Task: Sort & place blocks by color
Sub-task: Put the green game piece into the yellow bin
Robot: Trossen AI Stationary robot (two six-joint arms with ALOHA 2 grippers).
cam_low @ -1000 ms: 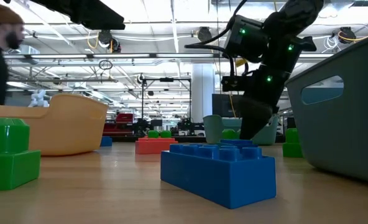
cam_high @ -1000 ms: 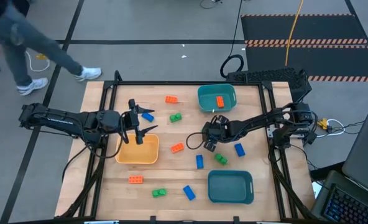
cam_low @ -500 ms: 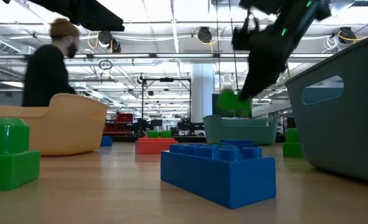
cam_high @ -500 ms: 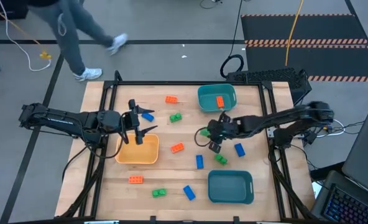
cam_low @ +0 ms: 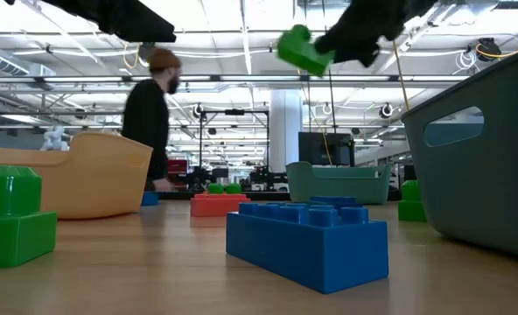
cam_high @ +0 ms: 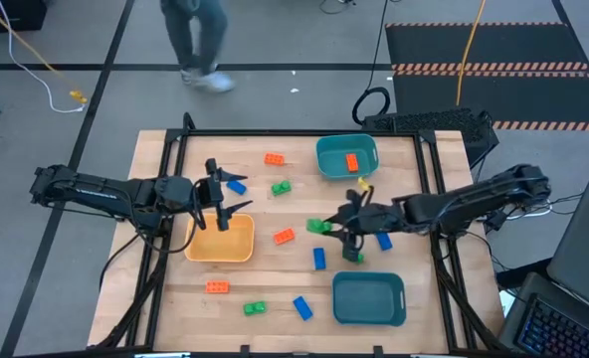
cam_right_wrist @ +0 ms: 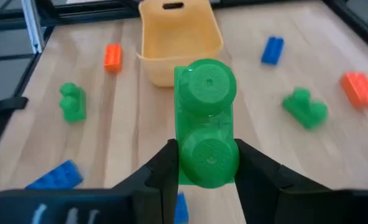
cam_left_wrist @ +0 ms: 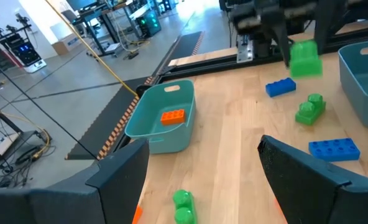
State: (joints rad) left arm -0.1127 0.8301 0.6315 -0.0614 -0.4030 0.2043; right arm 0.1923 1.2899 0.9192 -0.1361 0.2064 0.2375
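My right gripper (cam_high: 334, 229) is shut on a green block (cam_high: 319, 227), high above the table in the low view (cam_low: 304, 50) and central in the right wrist view (cam_right_wrist: 206, 130). Orange (cam_high: 284, 237), blue (cam_high: 319, 259) and green (cam_high: 281, 187) blocks lie flat on the table. One orange block (cam_high: 351, 162) lies inside the far teal tray (cam_high: 326, 149). My left gripper (cam_high: 227, 189) waits open just beyond the yellow tray (cam_high: 220, 244). Its fingers (cam_left_wrist: 125, 180) frame the left wrist view. My right gripper pinches the green block between its two fingers (cam_right_wrist: 165, 171), which press on the two long side faces at its lower end (cam_right_wrist: 206, 165). The block is lifted clear of the table, and its studded face (cam_right_wrist: 206, 84) faces the wrist camera.
A second teal tray (cam_high: 369, 298) sits near the table's near edge. Blue (cam_high: 383, 239) and green (cam_high: 353, 256) blocks lie close under the right arm. More blocks lie at the near left (cam_high: 216, 287). A person (cam_low: 150, 131) walks behind the table.
My right gripper has risen from the table with the green block, carrying it from table level to high above it, and has turned its wrist. Its arm has lifted higher over the table's right side. The person has walked across behind the table.
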